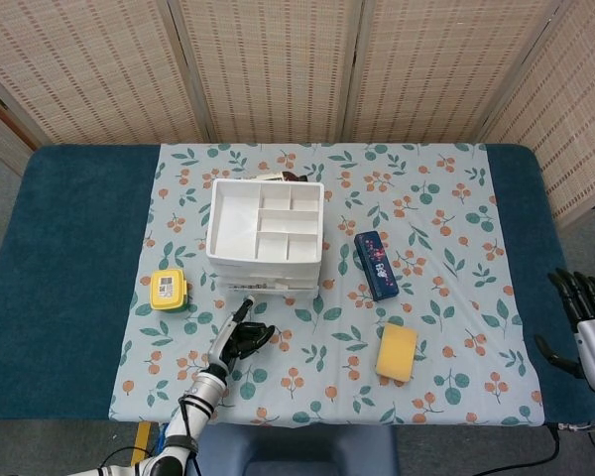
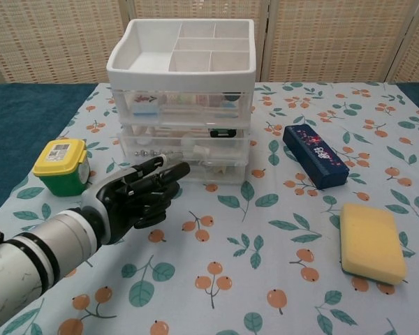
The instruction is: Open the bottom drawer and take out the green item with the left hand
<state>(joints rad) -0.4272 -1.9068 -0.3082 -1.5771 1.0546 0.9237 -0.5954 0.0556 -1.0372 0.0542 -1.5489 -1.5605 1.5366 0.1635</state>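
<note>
A white three-drawer unit (image 1: 265, 233) (image 2: 181, 105) with a divided tray on top stands mid-table. Its clear bottom drawer (image 2: 211, 169) sits flush and closed, with small items dimly visible inside. My left hand (image 1: 240, 335) (image 2: 136, 195) hovers just in front of that drawer, holding nothing. Its fingers are loosely bent, and one is stretched toward the drawer front without touching it. A green container with a yellow lid (image 1: 168, 291) (image 2: 61, 167) stands on the cloth to the left of the unit. My right hand (image 1: 585, 327) rests at the table's right edge with its fingers spread and nothing in it.
A dark blue patterned box (image 1: 376, 265) (image 2: 315, 155) lies to the right of the drawers. A yellow sponge (image 1: 397, 352) (image 2: 371, 241) lies nearer the front right. A floral cloth covers the blue table, and woven screens stand behind it.
</note>
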